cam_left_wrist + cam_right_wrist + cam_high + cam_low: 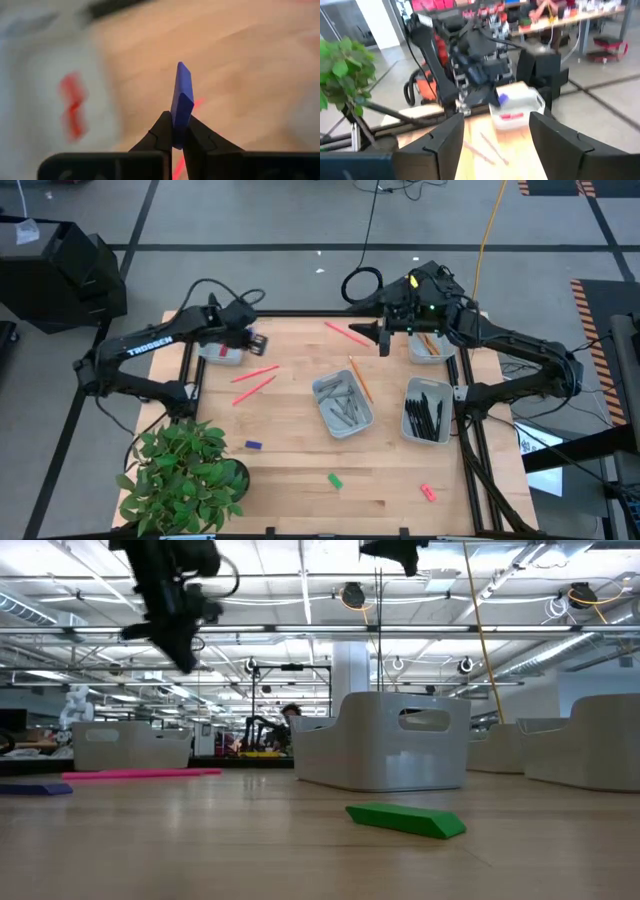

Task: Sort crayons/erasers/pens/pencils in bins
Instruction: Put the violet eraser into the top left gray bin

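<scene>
My left gripper (256, 338) hangs above the table beside the far-left bin (222, 353) and is shut on a blue eraser (181, 102). A red eraser (72, 102) lies in that bin. My right gripper (496, 142) is open at the far middle of the table (384, 337) with nothing between its fingers. Grey crayons lie in the middle bin (342, 403), black pens in the right bin (428, 411), and pencils in the far-right bin (431, 346). Pink pencils (254, 381) and an orange pencil (360, 379) lie flat on the table. My left gripper pinches the blue eraser's near end (178, 134) between its two fingertips. The rest of the eraser sticks out past the fingers, in line with them. It is lifted clear of the table and of the bin.
Loose on the table are a purple-blue eraser (253, 445), a green eraser (335, 479) and a pink-red eraser (428, 492), toward the near edge. A potted plant (185, 472) stands at the near left corner. Another pink pencil (348, 333) lies near my right gripper.
</scene>
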Robot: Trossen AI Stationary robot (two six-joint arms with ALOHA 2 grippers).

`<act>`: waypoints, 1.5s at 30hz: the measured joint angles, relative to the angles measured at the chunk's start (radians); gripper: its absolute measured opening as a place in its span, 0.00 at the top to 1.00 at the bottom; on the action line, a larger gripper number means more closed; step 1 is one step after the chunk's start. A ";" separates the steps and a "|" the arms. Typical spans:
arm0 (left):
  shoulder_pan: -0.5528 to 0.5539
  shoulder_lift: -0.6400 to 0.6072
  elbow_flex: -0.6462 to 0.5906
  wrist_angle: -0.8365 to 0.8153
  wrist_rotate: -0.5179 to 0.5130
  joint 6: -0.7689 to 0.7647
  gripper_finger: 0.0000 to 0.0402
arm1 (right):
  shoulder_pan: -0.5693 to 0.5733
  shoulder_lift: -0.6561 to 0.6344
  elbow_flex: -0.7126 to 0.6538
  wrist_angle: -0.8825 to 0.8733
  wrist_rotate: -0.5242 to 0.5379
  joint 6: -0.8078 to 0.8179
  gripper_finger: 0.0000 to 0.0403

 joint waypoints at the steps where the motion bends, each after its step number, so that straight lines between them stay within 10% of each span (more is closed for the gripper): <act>1: 0.021 0.008 -0.004 -0.059 -0.014 -0.049 0.95 | 0.000 0.000 -0.002 -0.014 0.000 0.000 0.46; 8: 0.206 0.093 -0.118 -0.143 -0.034 -0.278 0.95 | 0.000 0.002 -0.103 0.121 -0.003 0.077 0.47; 30: 0.479 0.429 -0.166 0.021 0.039 -0.152 0.84 | 0.100 -0.129 -0.257 0.139 -0.005 0.136 0.47; 38: 0.459 0.363 -0.120 -0.066 0.054 -0.129 0.60 | 0.098 -0.181 -0.299 0.134 -0.004 0.142 0.47; 45: 0.255 0.162 -0.019 -0.130 0.102 -0.165 0.59 | 0.098 -0.194 -0.328 0.136 -0.005 0.057 0.47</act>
